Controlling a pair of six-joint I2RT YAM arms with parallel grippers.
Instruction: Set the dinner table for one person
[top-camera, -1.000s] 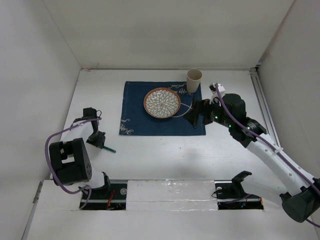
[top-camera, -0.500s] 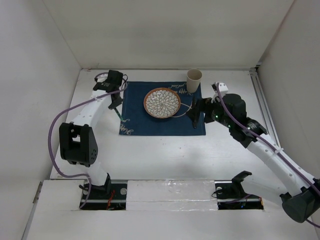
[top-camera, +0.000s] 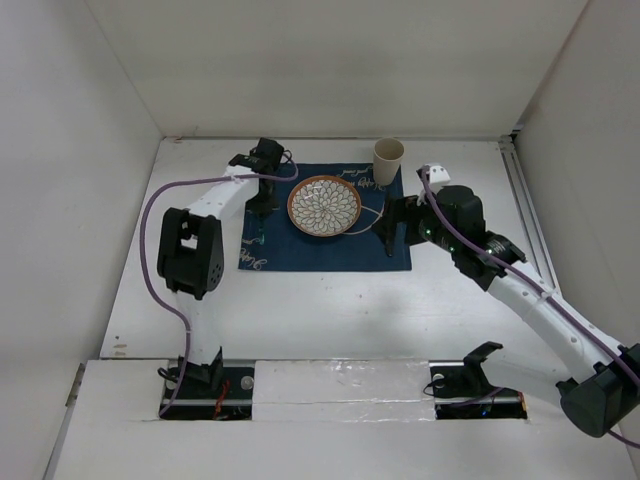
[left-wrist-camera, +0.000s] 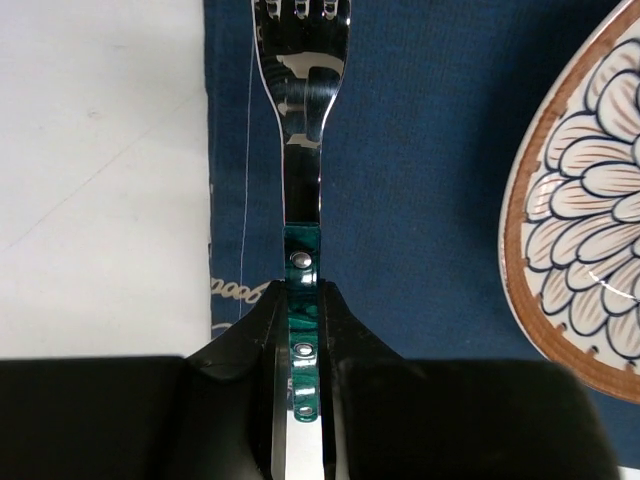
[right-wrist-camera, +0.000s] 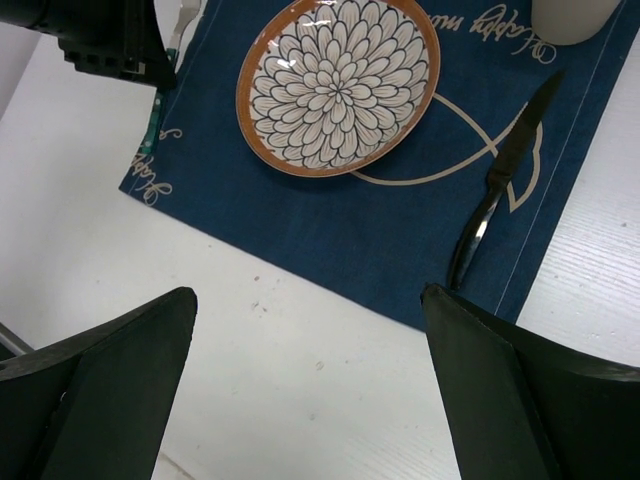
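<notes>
Over blue cloth placemat (left-wrist-camera: 420, 150), left gripper (left-wrist-camera: 303, 300) pinches steel fork (left-wrist-camera: 303, 120) by green handle, flat white matte worktop (left-wrist-camera: 100, 150) just beside; right gripper (right-wrist-camera: 308, 300) spread, empty.

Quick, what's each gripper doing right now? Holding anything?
Left gripper: closed on the fork, by its green handle.
Right gripper: open, holding nothing.

We're looking down between the wide-spread fingers (right-wrist-camera: 110, 390) of our right gripper (right-wrist-camera: 308, 300) at the white dinner table (right-wrist-camera: 300, 400). On the blue placemat (right-wrist-camera: 390, 235) sits the flower-patterned plate (right-wrist-camera: 338, 82). A dark knife (right-wrist-camera: 500, 185) lies just right of it, tip toward the cup (right-wrist-camera: 575, 18). Top left, the left gripper (right-wrist-camera: 150, 75) shows with a green-handled fork (right-wrist-camera: 153, 125) at the placemat's edge.
</notes>
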